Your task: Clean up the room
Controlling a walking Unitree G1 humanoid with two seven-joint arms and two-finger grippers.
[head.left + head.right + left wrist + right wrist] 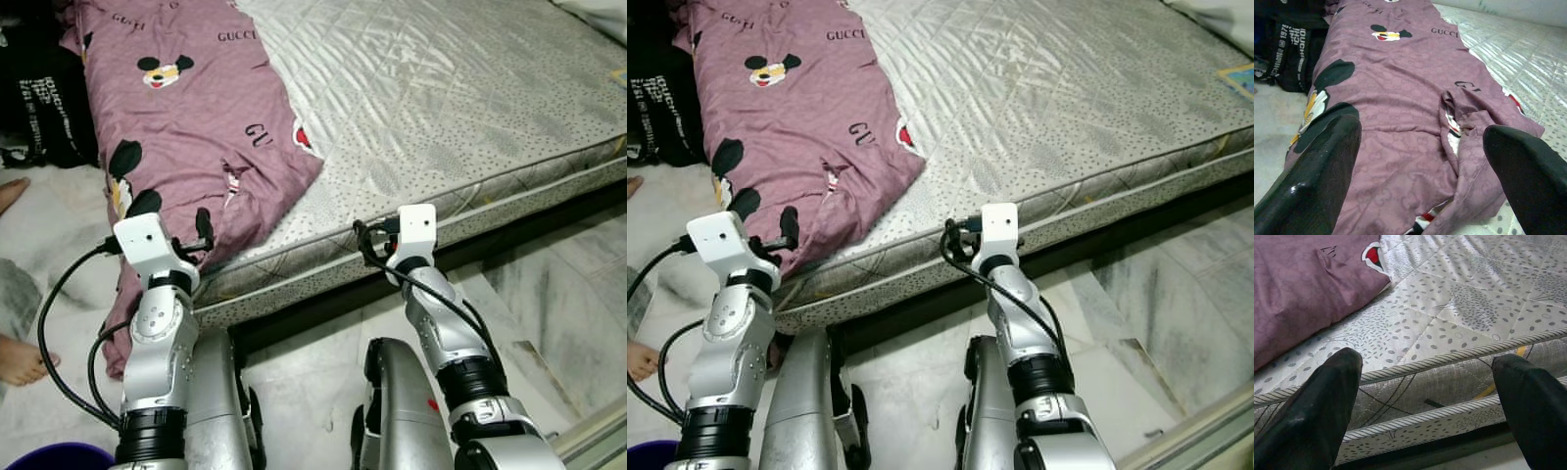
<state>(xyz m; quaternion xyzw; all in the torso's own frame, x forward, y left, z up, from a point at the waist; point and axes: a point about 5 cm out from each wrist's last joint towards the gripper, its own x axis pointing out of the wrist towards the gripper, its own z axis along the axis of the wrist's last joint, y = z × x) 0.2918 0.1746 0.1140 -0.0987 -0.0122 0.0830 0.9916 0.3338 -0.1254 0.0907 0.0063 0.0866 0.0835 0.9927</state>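
A mauve blanket [186, 108] printed with cartoon mice and lettering lies along the left part of a quilted grey mattress [460, 108]. Its lower end hangs over the mattress's front left corner. My left gripper [1422, 132] is open just in front of that crumpled lower end, its fingers [204, 227] spread wide over the cloth with nothing held. My right gripper [1427, 360] is also open and empty. It points at the corded front edge of the mattress, to the right of the blanket's corner [1371, 257].
A black bag [44, 108] with white lettering sits on the floor left of the bed. A person's bare feet [20, 362] are at the far left. A purple basin rim [54, 457] shows at bottom left. Marble floor [549, 304] runs along the bed's front.
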